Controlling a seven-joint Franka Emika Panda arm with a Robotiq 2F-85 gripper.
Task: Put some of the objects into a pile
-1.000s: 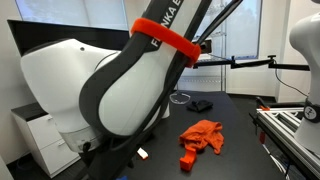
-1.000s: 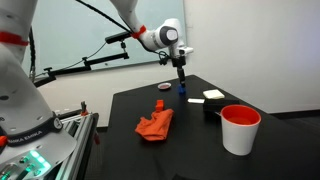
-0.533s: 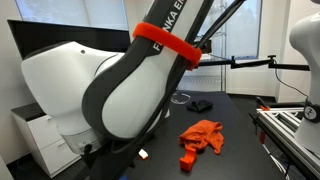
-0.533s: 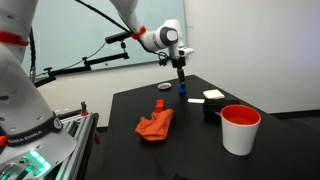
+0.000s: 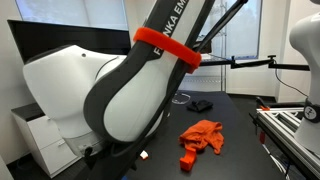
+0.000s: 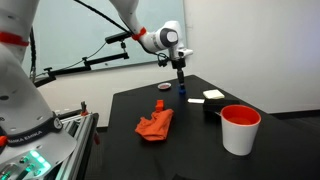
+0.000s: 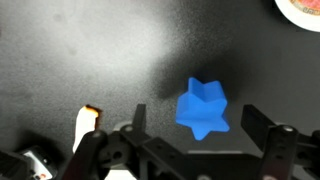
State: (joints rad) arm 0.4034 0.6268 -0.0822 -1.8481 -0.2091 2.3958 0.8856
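Observation:
A blue star-shaped block (image 7: pixel 203 108) lies on the black table, also seen in an exterior view (image 6: pixel 181 96). My gripper (image 7: pixel 197 125) is open, its two fingers to either side of the block and just above it; it hangs at the table's far side (image 6: pixel 180 80). An orange cloth (image 6: pixel 155 124) (image 5: pixel 202 135) lies crumpled in the middle. A small red block (image 6: pixel 160 103) (image 5: pixel 186 160) sits beside the cloth. A white block (image 6: pixel 212 95) lies to the right of the blue one.
A red and white cup (image 6: pixel 240 128) stands at the near right with a dark object (image 6: pixel 210 108) beside it. A round dish (image 6: pixel 166 87) (image 7: pixel 300 8) sits at the far edge. A black item (image 5: pixel 200 105) lies on the table. My arm (image 5: pixel 140 90) blocks much of one view.
The arm has shifted slightly in one exterior view. The gripper stays open over the blue block; nothing on the table has moved.

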